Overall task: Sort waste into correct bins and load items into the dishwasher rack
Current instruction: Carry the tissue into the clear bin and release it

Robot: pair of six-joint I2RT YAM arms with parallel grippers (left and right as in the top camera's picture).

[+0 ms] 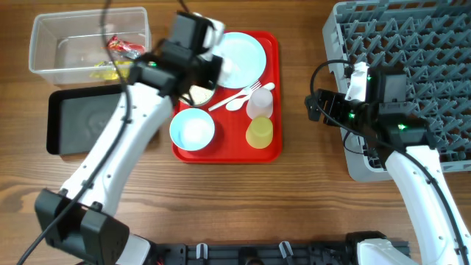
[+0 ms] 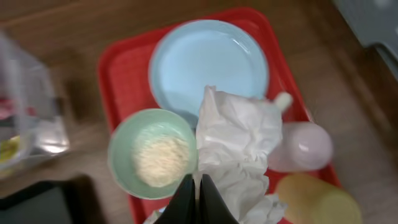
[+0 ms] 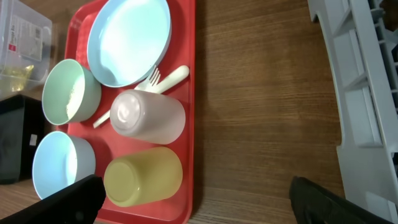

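Left gripper (image 2: 199, 188) clamped on crumpled white tissue (image 2: 239, 140), above red tray (image 2: 121, 74). Clear tub (image 1: 35, 46), wrappers (image 1: 121, 48) inside, lies 9 o'clock from it overhead; left arm nearer. Right gripper (image 3: 196, 194) wide, empty, beside dishwasher rack (image 1: 412, 44).

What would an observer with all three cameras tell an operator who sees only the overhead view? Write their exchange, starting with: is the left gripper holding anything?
Observer: Yes. The left wrist view shows the left gripper shut on the crumpled white tissue.
Operator: What is in the bowl that the arm half covers?
Observer: A patch of white rice-like grains lies in the bottom of that bowl.
Operator: And the right gripper?
Observer: Its wrist view shows the right gripper wide open, with nothing between the jaws.
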